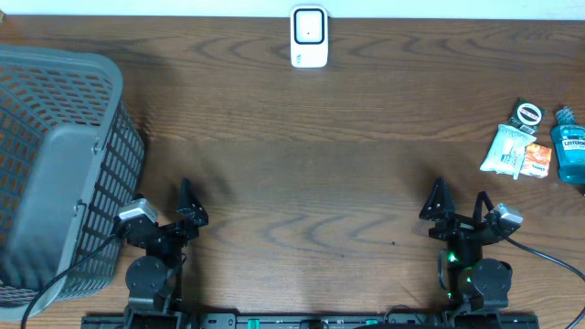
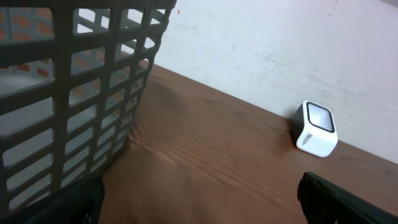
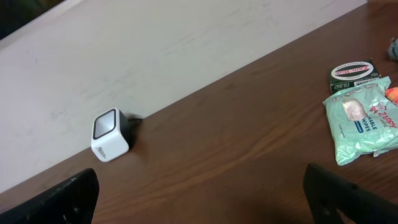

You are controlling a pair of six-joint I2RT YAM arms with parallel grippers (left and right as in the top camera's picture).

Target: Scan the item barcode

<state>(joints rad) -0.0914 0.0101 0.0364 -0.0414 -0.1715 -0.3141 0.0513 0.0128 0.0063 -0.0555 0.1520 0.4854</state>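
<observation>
The white barcode scanner (image 1: 309, 37) stands at 12 o'clock on the wooden bench (image 1: 311, 164), close to the far edge, with its window facing the arms. The items to scan lie in a cluster at 3 o'clock. There is a pale green wipes packet (image 1: 507, 151), with a dark packet with a round label (image 1: 528, 114) just beyond it. A small orange packet (image 1: 539, 164) touches the wipes on the 3 o'clock side, and a blue bottle (image 1: 569, 146) is at the very edge. A grey slatted basket (image 1: 55, 164) fills the 9 o'clock side.

The left gripper (image 1: 169, 206) hovers at 7 o'clock beside the basket. Its fingers (image 2: 336, 199) are spread wide and hold nothing. The right gripper (image 1: 460, 203) sits at 5 o'clock, well apart from the items. Its fingers (image 3: 62, 196) are also spread wide and empty. In both wrist views the scanner shows beyond the dark fingertips, far off across bare wood
</observation>
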